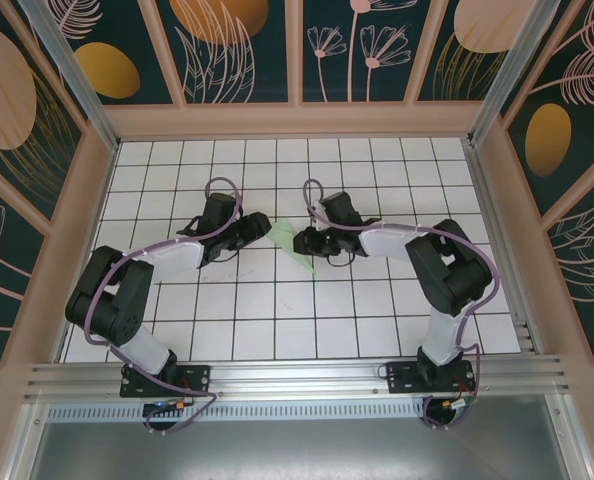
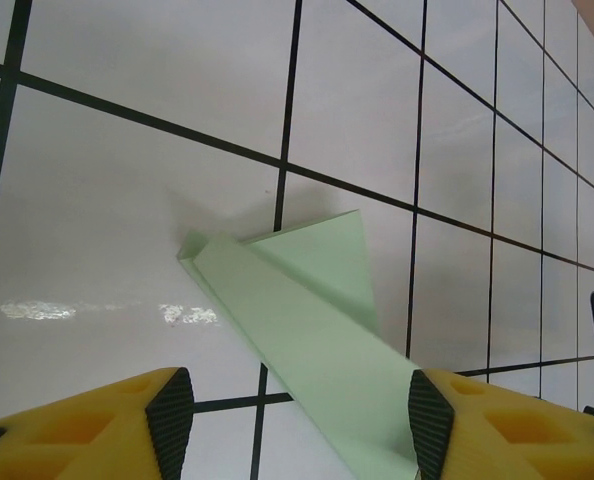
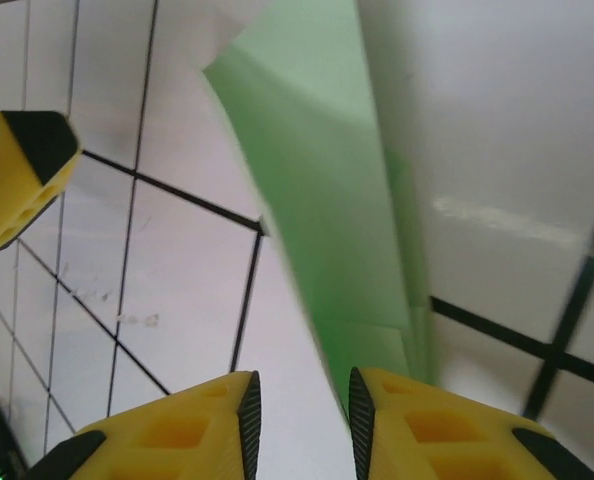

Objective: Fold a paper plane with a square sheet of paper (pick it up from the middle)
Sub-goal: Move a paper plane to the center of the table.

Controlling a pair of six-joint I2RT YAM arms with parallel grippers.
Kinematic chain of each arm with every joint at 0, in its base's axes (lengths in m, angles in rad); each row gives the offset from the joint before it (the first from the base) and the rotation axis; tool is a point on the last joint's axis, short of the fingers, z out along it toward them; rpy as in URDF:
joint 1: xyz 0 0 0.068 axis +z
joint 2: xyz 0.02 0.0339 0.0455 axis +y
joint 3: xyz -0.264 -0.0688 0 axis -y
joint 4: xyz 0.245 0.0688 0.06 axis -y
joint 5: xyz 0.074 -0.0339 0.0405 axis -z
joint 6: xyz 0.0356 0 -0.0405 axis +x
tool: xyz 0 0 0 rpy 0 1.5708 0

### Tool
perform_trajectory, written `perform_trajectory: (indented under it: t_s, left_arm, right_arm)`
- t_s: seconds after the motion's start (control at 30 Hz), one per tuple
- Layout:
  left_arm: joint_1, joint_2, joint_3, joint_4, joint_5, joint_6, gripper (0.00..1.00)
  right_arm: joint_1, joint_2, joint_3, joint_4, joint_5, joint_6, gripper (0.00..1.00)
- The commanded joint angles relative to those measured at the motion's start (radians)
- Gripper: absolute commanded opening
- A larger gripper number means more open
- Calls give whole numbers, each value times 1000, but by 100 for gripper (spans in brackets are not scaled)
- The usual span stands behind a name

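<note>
Left gripper (image 2: 295, 420) stands wide, its pads (image 2: 172, 418) on either side of the plane (image 2: 317, 340) with nothing pinched. The plane lies on the table (image 1: 277, 310) near the middle, a little toward the far edge, between the two grippers, with one flap raised. Right gripper (image 3: 302, 420) is narrow but parted. The plane's end sits against one pad and does not look clamped. To do this step well, I judge: take the centre fold rather than a loose flap, close gently, and hold the other side flat so the creases line up.
</note>
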Motion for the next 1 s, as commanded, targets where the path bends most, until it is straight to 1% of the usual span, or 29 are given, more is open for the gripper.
perform_trajectory:
  t_s: [0.0,0.17,0.4,0.73,0.97]
  left_arm:
    - [0,-15,-13,12,32,-31,62]
    - [-1,-19,-45,64,101,-75,63]
    - [-15,-30,-111,140,169,-118,63]
    - [-28,4,-115,153,194,-117,61]
    - [-28,37,-96,145,212,-107,61]
  right_arm:
    - [24,18,36,-26,-63,-43,31]
    - [49,30,48,-40,-67,-60,29]
    - [80,54,62,-56,-39,-80,29]
    - [128,81,112,-119,61,-133,31]
    - [145,71,115,-130,112,-159,28]
